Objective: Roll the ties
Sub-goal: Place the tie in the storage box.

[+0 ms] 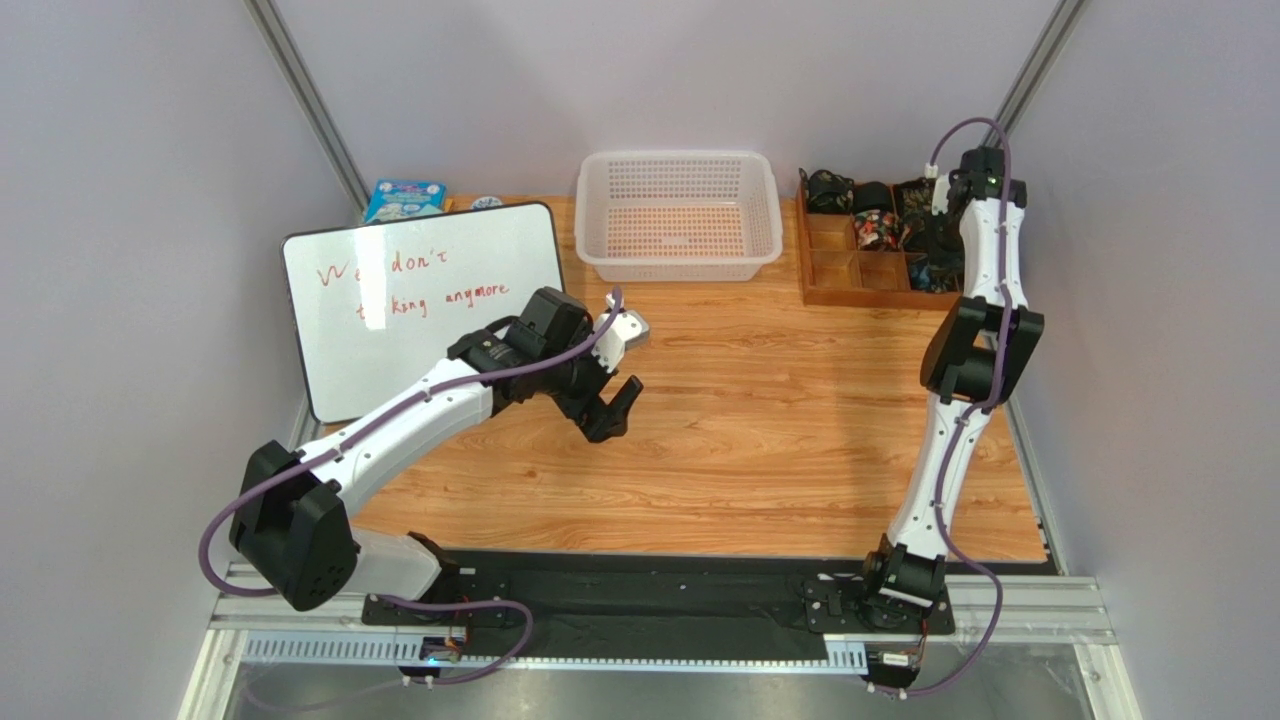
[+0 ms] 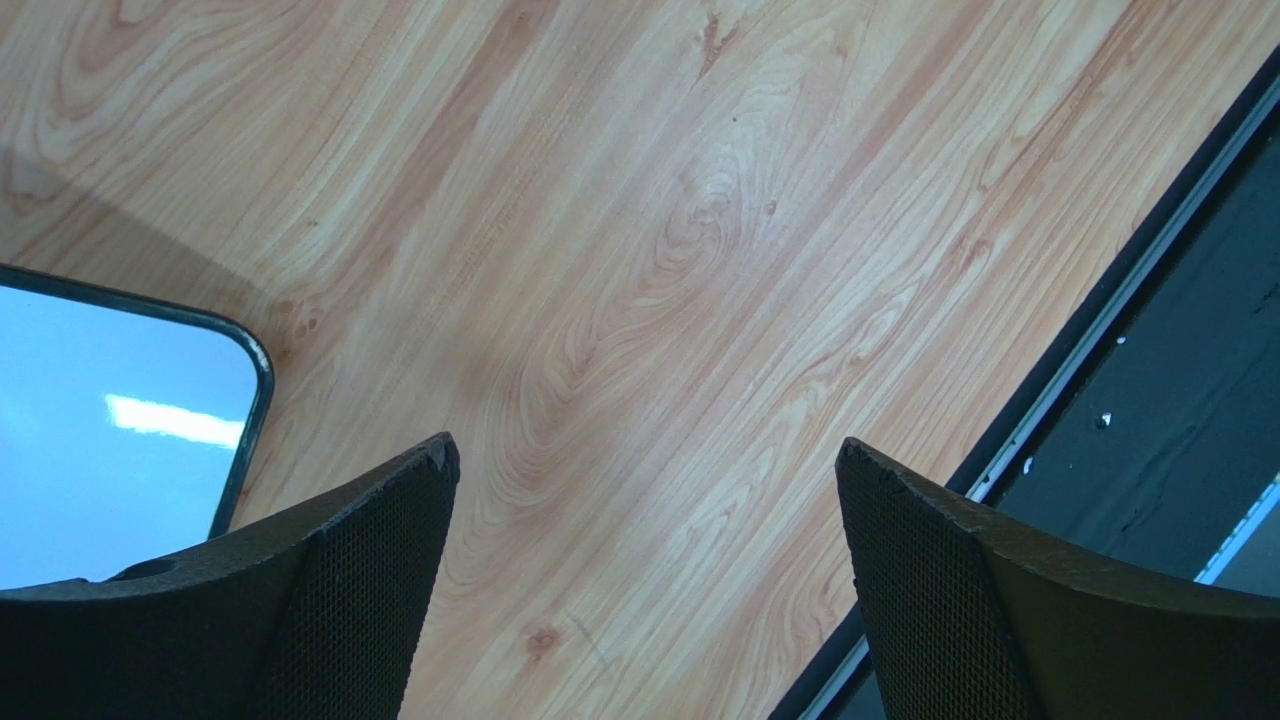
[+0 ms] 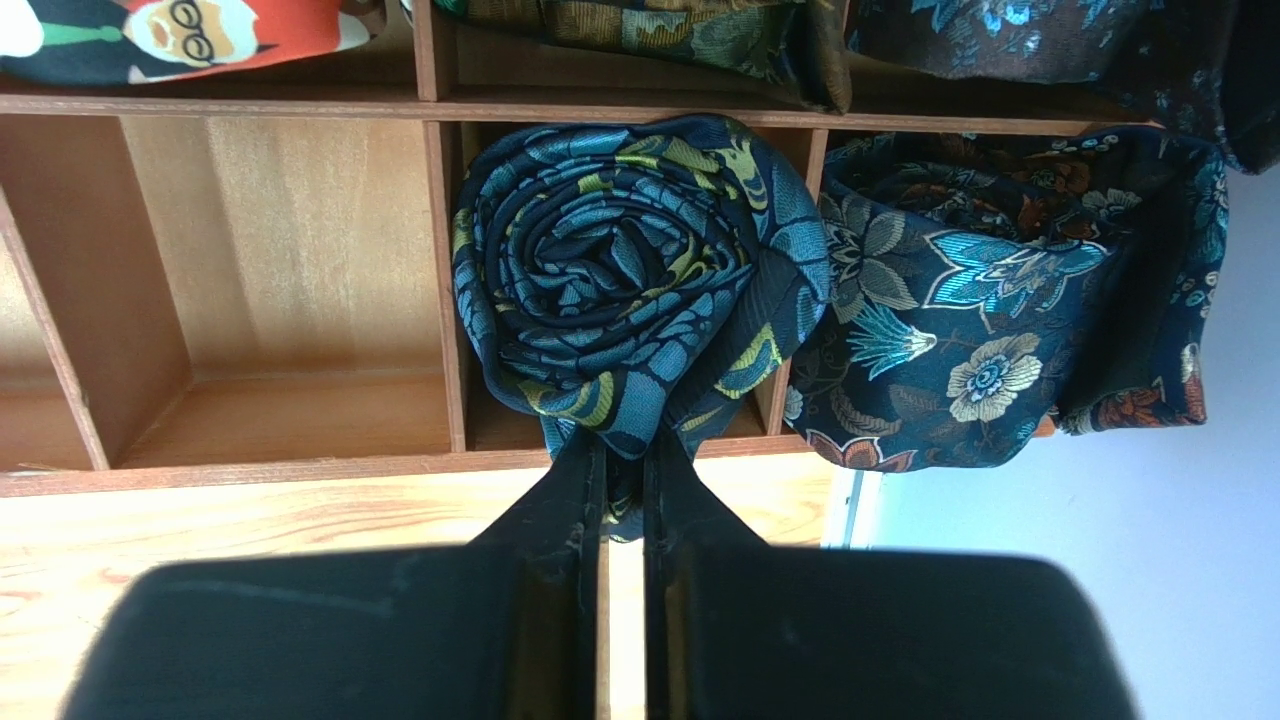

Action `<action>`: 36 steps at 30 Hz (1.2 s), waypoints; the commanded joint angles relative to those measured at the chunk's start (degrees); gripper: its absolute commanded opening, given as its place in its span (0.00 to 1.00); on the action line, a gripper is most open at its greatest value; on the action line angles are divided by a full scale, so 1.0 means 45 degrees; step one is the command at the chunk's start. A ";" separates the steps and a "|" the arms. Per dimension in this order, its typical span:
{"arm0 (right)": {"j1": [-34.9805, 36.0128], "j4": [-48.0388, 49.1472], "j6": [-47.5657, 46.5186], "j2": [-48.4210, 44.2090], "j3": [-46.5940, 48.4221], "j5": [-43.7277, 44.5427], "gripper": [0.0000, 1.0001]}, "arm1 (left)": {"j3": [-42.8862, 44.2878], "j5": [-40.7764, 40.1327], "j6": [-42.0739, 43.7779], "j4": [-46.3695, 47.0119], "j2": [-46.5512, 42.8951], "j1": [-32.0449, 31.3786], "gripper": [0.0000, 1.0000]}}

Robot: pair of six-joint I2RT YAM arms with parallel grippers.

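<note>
R gripper (image 3: pixel 621 477) tips seemingly pinch rolled tie (image 3: pixel 631 270), directly ahead.

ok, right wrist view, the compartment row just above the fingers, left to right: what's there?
Empty wooden compartment → rolled black tie with teal and yellow paisley, its lower edge between the right fingers → dark tie with blue floral print, bunched at the right end.
</note>
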 commanded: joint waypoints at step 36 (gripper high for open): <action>0.0070 0.1552 0.0544 -0.0118 -0.0090 -0.0222 0.33 | -0.0029 0.0249 -0.0239 -0.0136 -0.0404 0.0091 0.99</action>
